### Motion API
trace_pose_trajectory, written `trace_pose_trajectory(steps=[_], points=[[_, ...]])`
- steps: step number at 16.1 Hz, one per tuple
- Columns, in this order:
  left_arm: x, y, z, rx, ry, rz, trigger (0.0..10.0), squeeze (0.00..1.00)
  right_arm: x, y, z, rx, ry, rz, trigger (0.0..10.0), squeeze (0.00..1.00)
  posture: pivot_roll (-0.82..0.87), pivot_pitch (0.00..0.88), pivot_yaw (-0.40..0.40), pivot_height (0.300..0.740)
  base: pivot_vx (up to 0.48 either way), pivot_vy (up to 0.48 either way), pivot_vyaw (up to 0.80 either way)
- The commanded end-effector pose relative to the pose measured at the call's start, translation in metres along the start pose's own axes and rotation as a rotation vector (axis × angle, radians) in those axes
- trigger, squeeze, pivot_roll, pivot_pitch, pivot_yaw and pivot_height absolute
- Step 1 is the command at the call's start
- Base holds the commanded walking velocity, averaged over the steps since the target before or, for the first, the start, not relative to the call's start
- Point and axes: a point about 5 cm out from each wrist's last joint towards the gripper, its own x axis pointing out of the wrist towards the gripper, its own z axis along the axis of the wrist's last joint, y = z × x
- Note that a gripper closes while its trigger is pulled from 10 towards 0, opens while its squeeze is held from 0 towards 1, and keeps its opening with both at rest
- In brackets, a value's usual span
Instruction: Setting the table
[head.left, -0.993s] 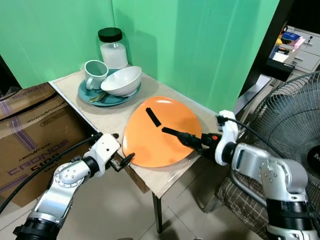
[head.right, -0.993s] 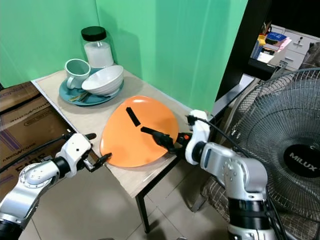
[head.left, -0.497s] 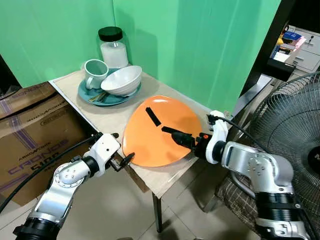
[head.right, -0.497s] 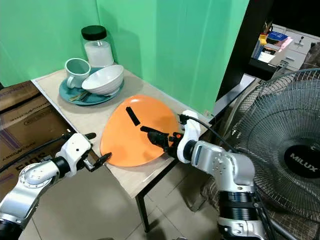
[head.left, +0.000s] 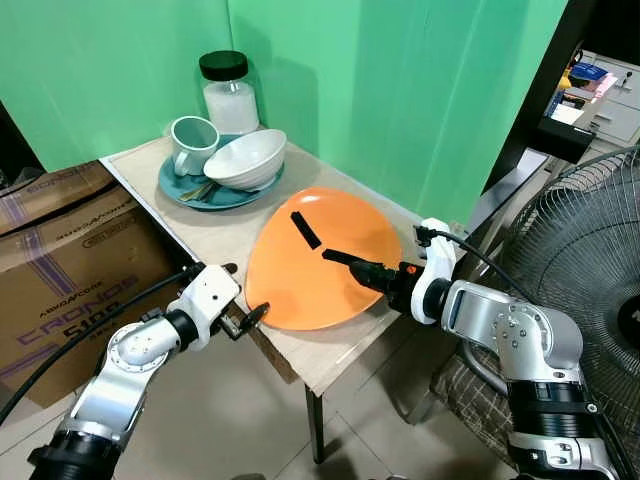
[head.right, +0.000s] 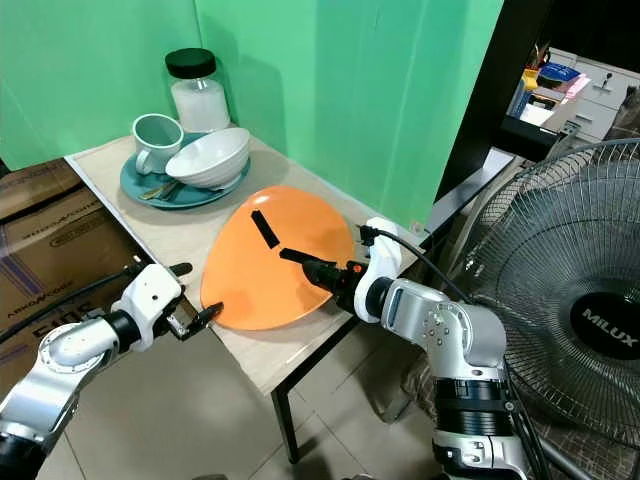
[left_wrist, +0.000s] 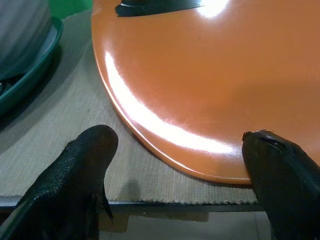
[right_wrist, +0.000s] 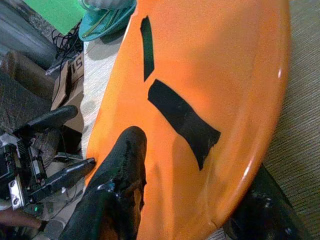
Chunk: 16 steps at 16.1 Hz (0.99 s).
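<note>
Orange plate (head.left: 325, 260) on the table (head.left: 215, 240), right gripper (head.left: 352, 266) open around its rim; left gripper (head.left: 243, 318) apart

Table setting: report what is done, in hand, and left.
Done: nothing laid out yet. The mug, bowl and cutlery still sit stacked on the teal plate by the jar. In hand: nothing yet, the right gripper open around the orange plate's rim, the left gripper open at its near edge. Left: placing everything.

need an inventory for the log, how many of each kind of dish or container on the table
Plates: 2, orange plate and teal plate
Bowls: 1, white bowl
Mugs: 1, mug
Jars: 1, jar
Total: 5
</note>
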Motion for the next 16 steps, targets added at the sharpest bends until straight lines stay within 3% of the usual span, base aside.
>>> trace_pose_trajectory(steps=[1, 8, 12, 14, 16], points=[[0.0, -0.004, -0.013, -0.011, 0.069, -0.013, 10.0, 0.0, 0.002, 0.003, 0.004, -0.01, -0.013, 0.009, 0.0, 0.0, 0.11, 0.0, 0.027, 0.74, 0.0, 0.0, 0.0], [0.004, 0.003, -0.009, 0.025, 0.056, 0.027, 10.0, 0.0, 0.002, 0.001, 0.006, -0.021, -0.022, -0.007, 0.0, 0.0, 0.11, 0.0, 0.027, 0.74, 0.0, 0.0, 0.0], [0.002, 0.019, 0.002, 0.082, 0.028, 0.134, 10.0, 0.0, 0.0, 0.002, 0.009, -0.026, -0.042, -0.001, 0.0, 0.0, 0.1, 0.0, 0.026, 0.74, 0.0, 0.0, 0.0], [-0.01, 0.033, 0.026, 0.094, -0.052, 0.177, 10.0, 0.0, -0.007, 0.007, 0.015, -0.042, -0.09, 0.021, 0.0, 0.0, 0.1, 0.0, 0.025, 0.74, 0.0, 0.0, 0.0], [-0.022, 0.04, 0.061, 0.032, -0.204, 0.193, 10.0, 0.0, -0.019, 0.01, 0.022, -0.066, -0.146, 0.021, 0.0, 0.0, 0.1, 0.0, 0.021, 0.74, 0.0, 0.0, 0.0]])
